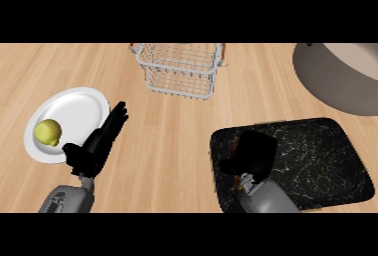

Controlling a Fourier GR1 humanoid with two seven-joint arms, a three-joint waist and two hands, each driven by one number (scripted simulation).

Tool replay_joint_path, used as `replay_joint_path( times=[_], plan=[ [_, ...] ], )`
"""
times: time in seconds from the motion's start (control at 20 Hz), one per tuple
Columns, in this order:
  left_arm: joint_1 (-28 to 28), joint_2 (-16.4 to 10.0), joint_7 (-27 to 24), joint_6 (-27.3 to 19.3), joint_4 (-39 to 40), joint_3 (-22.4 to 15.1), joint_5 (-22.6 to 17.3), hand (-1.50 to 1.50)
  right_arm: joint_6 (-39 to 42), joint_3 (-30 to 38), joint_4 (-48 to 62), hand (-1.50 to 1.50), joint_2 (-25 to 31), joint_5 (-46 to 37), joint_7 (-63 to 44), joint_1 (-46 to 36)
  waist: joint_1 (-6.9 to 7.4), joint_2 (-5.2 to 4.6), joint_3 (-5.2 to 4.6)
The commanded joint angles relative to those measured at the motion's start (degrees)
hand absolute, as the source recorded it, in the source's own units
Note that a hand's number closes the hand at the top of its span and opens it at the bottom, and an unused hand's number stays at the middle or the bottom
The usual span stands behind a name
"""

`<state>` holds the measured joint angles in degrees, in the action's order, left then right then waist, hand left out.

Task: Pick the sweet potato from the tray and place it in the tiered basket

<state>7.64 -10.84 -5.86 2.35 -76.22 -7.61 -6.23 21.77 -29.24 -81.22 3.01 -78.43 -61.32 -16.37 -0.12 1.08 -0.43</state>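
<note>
Ok: white plate (74, 107) with lemon (48, 132) far left on the bench (170, 150). Left hand (97, 145) beside it, fingers straight, released. Tiered basket (181, 70) top centre. Right hand (252, 152) curls round the sweet potato (235, 146), mostly hidden, on the black tray (317, 150). Grey pot (336, 75) top right.

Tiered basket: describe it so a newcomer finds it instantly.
Start at the wooden counter's far edge, midway along. The tiered basket stands there, right of the white plate, left of the big grey pot. It alone is open pale wire; everything else is solid.
</note>
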Motion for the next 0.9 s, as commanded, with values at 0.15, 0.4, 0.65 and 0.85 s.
replay_joint_path(
  times=[0.15,0.4,0.65,0.85],
  plan=[
    [-2.3,1.2,-1.2,-0.2,-0.6,-0.3,1.9,0.00,-0.3,1.6,2.4,1.50,-0.2,-4.9,-0.1,0.0,0.28,-1.09,0.42],
    [-2.0,1.4,-1.2,0.9,-0.9,0.2,1.6,0.00,-1.1,-0.9,4.1,1.50,-2.9,-8.3,-1.7,0.8,0.35,-1.08,0.42],
    [-2.5,0.7,2.0,0.9,-4.2,0.5,1.3,0.00,-5.4,15.9,-5.5,1.50,8.9,6.8,19.8,0.2,0.27,-0.98,0.53],
    [-1.5,0.3,3.5,0.7,-3.8,1.8,0.6,0.00,-7.4,25.5,-10.2,1.50,15.0,18.8,32.3,2.7,-0.83,-0.80,0.55]
  ],
)
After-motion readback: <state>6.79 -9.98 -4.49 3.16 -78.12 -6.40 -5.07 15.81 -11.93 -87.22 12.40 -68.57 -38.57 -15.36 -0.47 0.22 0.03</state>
